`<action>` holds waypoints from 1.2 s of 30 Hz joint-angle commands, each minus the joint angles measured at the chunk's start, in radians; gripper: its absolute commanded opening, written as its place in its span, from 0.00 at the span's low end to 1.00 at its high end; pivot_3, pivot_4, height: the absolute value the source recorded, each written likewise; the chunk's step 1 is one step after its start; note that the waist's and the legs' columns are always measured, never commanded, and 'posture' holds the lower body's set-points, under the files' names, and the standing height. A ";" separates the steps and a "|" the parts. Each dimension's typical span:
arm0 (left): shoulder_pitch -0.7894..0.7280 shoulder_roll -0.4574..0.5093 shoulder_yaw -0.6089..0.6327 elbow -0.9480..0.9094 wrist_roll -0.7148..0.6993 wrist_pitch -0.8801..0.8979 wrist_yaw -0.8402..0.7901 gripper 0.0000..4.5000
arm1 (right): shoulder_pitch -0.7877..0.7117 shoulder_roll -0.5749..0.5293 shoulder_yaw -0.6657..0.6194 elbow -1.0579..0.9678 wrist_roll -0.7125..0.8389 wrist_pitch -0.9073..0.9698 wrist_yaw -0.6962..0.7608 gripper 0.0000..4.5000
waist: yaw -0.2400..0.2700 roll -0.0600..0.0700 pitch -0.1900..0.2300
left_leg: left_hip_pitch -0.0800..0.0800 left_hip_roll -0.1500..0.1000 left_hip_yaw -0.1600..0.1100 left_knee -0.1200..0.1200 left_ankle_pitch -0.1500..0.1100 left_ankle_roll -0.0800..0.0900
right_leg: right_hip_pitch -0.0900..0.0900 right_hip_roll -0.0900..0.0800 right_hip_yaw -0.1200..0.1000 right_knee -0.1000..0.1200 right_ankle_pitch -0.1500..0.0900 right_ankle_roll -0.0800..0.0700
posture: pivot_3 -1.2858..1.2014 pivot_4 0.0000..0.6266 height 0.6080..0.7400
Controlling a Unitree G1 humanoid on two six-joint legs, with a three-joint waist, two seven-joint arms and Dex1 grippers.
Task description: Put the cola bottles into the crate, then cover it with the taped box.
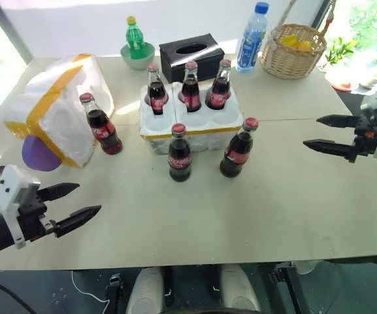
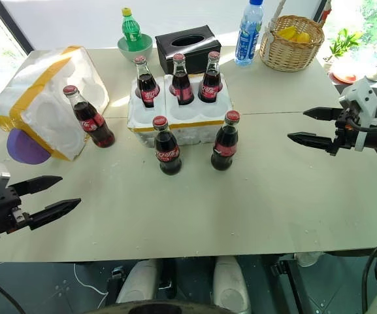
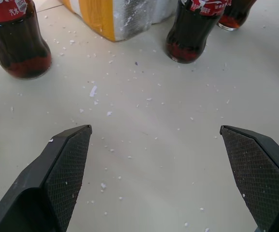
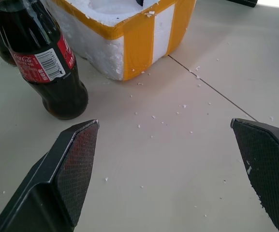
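Low white styrofoam crate (image 1: 191, 124) w/ yellow tape band, mid-table. Back row of wells filled: three small glass cola bottles, red caps + red labels (image 1: 156, 89) (image 1: 190, 87) (image 1: 219, 86), upright. Front row of wells empty.

Three more cola bottles standing on pale tabletop (image 1: 273, 190): one left of crate, just beside big box (image 1: 100, 124); two just in front of crate (image 1: 180, 153) (image 1: 238, 148), near each other but apart.

Large white styrofoam taped box (image 1: 61, 108), yellow-orange tape, tipped on its side at table's left, purple piece (image 1: 39, 155) at its near lower corner. Not on crate.

Back edge: green soda bottle (image 1: 134, 34) standing in pale green bowl (image 1: 138, 56), black tissue box (image 1: 191, 57), clear blue-capped water bottle (image 1: 251, 37), wicker basket (image 1: 294, 51) w/ yellow fruit.

Left gripper (image 1: 72, 204) low at near left, above tabletop, fingers (image 3: 64, 169) spread wide, nothing between. Right gripper (image 1: 324, 133) at right edge, pointing toward bottles, fingers (image 4: 74, 164) spread wide too, empty; well apart from nearest bottle. White foam crumbs scattered on table in wrist views.
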 commanded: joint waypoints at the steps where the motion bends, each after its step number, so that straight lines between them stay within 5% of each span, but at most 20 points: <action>1: 0.010 0.001 0.012 -0.019 -0.005 -0.015 -0.017 0.99 | -0.020 -0.011 -0.024 0.006 0.002 -0.021 -0.001 1.00 | 0.000 0.000 0.000 | 0.000 0.000 0.000 0.000 0.000 0.000 | 0.000 0.000 0.000 0.000 0.000 0.000 | 0.52 0.24 1.00; 22: -0.030 -0.013 -0.020 -0.011 -0.010 -0.021 0.018 0.99 | -0.009 0.010 -0.026 0.007 0.012 -0.021 -0.025 1.00 | 0.001 0.000 0.000 | 0.000 0.000 0.001 0.000 0.001 -0.001 | 0.000 0.001 0.000 0.001 0.000 0.000 | 0.52 0.24 1.00; 30: -0.215 -0.170 -0.199 -0.045 0.052 -0.037 0.310 0.99 | -0.005 -0.005 -0.072 -0.115 0.099 0.118 -0.026 1.00 | 0.003 0.000 0.000 | 0.001 0.000 0.000 0.000 0.001 -0.001 | 0.002 0.000 0.000 0.002 0.001 0.001 | 0.52 0.24 1.00; 36: -0.584 -0.313 -0.411 0.189 0.264 -0.079 0.585 0.99 | -0.076 -0.068 -0.137 -0.334 0.328 0.405 0.023 1.00 | 0.026 0.005 -0.001 | 0.003 -0.002 -0.003 0.001 0.004 -0.005 | 0.004 0.002 0.000 0.003 0.003 0.003 | 0.52 0.24 1.00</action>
